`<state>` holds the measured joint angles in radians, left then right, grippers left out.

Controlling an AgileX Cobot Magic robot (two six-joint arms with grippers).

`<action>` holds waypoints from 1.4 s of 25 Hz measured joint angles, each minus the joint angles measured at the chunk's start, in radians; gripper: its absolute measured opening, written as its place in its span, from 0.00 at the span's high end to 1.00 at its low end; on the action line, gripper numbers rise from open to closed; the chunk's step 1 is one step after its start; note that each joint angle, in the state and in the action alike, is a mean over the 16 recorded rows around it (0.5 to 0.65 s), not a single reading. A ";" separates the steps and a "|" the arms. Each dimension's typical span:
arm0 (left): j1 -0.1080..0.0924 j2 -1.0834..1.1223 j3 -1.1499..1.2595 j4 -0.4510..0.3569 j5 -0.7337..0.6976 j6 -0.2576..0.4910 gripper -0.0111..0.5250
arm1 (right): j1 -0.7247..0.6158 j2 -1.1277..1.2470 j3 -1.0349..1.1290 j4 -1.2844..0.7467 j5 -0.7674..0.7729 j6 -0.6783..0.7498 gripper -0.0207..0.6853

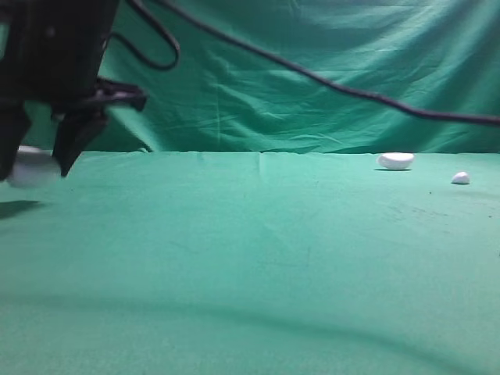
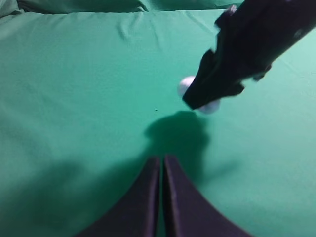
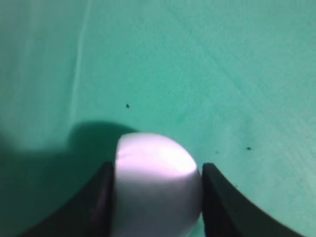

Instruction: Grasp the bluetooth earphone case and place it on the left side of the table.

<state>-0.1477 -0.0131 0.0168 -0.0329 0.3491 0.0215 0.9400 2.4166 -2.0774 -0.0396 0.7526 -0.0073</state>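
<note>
Here, at the far left of the exterior high frame, the right claw (image 1: 35, 152) holds the bluetooth earphone case (image 1: 31, 168) between its two dark fingers, above the green table (image 1: 250, 258), its shadow on the cloth beneath. In the right wrist frame the white case (image 3: 155, 187) fills the gap at the bottom centre, each finger touching one side of it. The left wrist frame shows that claw (image 2: 212, 96) in the upper right with the case (image 2: 186, 85) peeking out behind it. The left claw (image 2: 162, 197) sits at the bottom centre of its own frame, fingers pressed together, gripping nothing. A smaller white piece (image 1: 395, 161) and a tiny white bit (image 1: 461, 178) lie at the right of the table.
</note>
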 joint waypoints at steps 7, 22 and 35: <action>0.000 0.000 0.000 0.000 0.000 0.000 0.98 | 0.001 -0.052 -0.061 0.000 0.125 0.042 0.29; 0.000 0.000 0.000 0.000 0.000 0.000 0.98 | -0.020 -0.426 -0.111 -0.037 0.496 0.104 0.95; 0.000 0.000 0.000 0.000 0.000 0.000 0.98 | -0.139 -0.893 0.451 -0.096 0.469 0.123 0.97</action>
<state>-0.1477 -0.0131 0.0168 -0.0329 0.3491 0.0215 0.8006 1.5237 -1.6264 -0.1358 1.2221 0.1158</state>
